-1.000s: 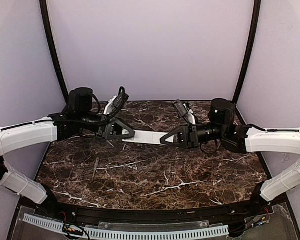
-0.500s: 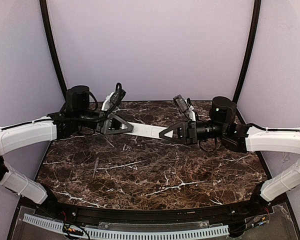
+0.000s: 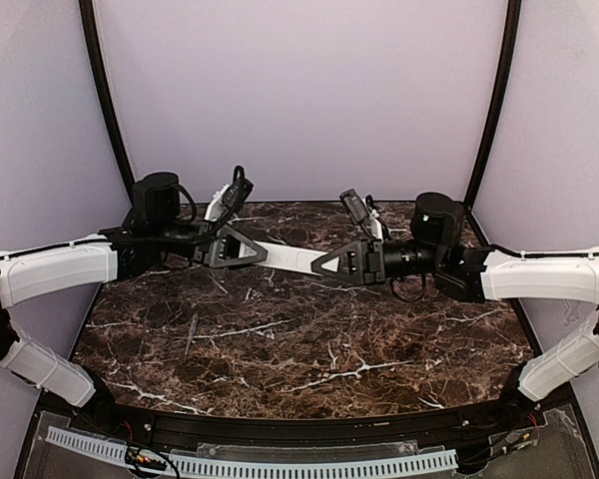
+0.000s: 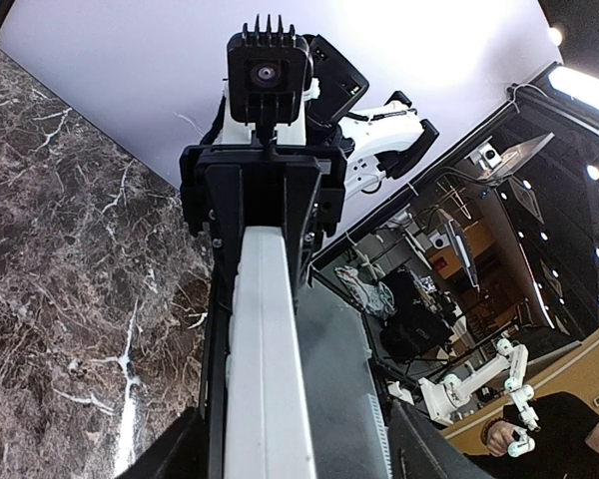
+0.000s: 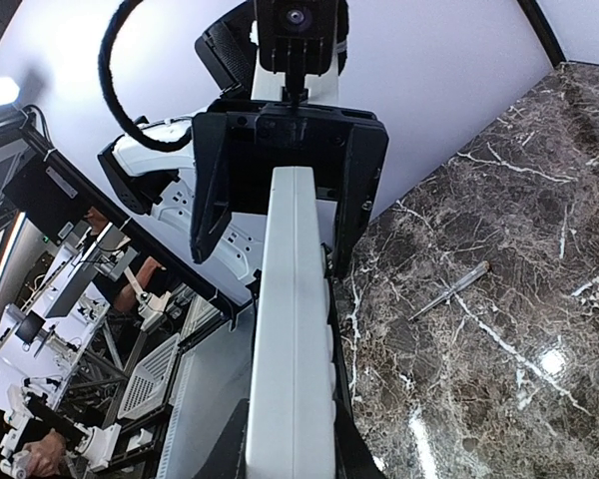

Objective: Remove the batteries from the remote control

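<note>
The remote control (image 3: 288, 259) is up in the air, folks, a slim white bar slung across the middle, well clear of the dark marble table (image 3: 309, 349). It runs slightly downhill from the left gripper (image 3: 260, 253) to the right gripper (image 3: 321, 266), one end in each.

Over to the right wrist view: the remote control (image 5: 292, 329) comes straight up between that arm's own fingers, and they are clamped on it. At the far end the left gripper (image 5: 292, 170) straddles the white bar, a black finger well clear of it on either side. Pressing on the plastic or off it? Off it, with a gap on both sides.

The left wrist view gives the mirror picture: the remote control (image 4: 265, 349) stretches away to the right gripper (image 4: 265, 200), which has its end squarely boxed in. Only a narrow plain white face of the handset shows in both wrist views.

Down on the marble, well apart from all of this, lies a thin grey stick (image 3: 191, 334) at the left-centre, seen again at an angle from the right wrist (image 5: 449, 289).
</note>
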You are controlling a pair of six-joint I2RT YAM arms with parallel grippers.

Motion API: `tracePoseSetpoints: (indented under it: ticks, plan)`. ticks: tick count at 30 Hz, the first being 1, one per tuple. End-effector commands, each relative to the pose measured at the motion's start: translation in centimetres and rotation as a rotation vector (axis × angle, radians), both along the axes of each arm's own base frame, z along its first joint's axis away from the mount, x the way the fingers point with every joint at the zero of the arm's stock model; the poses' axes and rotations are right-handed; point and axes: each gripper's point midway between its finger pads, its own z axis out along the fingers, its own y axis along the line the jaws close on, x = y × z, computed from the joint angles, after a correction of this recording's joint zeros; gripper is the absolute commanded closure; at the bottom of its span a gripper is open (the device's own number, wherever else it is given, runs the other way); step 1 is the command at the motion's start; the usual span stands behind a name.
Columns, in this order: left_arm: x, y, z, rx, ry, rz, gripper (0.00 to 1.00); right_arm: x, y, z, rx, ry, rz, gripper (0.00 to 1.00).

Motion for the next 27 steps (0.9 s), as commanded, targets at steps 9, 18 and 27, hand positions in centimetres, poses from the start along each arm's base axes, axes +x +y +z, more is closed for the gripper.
tracePoseSetpoints:
  ticks: [9,18,27]
  plan:
    - [0.2,0.1,-0.8,0.016,-0.001,0.013,0.47,1.0,0.8,2.3,0.084,-0.050,-0.005,1.00]
    - [0.4,0.0,-0.8,0.019,0.006,0.018,0.51,1.2,1.1,2.0,0.074,-0.045,-0.012,1.00]
    - [0.7,-0.1,-1.2,0.036,0.019,0.030,0.86,1.2,1.9,1.6,0.063,-0.043,-0.006,1.00]
